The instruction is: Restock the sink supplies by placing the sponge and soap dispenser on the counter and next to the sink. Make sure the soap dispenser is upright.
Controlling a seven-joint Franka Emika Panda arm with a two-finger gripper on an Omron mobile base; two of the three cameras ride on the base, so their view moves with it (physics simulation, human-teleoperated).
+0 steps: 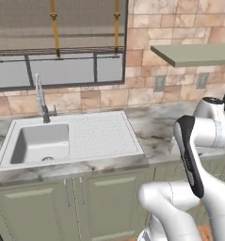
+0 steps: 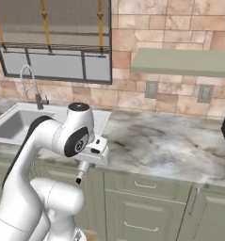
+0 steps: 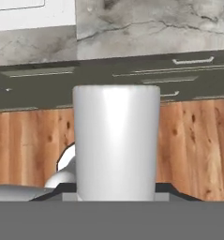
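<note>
Hand view: tool (image 2: pixel 79 178) pinches the soap dispenser (image 3: pixel 115 140); lift it onto the table (image 2: pixel 156 141) beside the sink (image 1: pixel 20 123), and set it upright.

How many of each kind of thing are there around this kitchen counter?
Sink: 1
Faucet: 1
Window: 1
Shelf: 1
Wall outlets: 2
Soap dispenser: 1
Total: 7

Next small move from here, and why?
Probably lift straight up. The soap dispenser looms large in the hand view, seemingly held, and hangs in front of the cabinet fronts, below the counter edge. It likely needs to clear that edge before moving in over the marble right of the sink.
</note>
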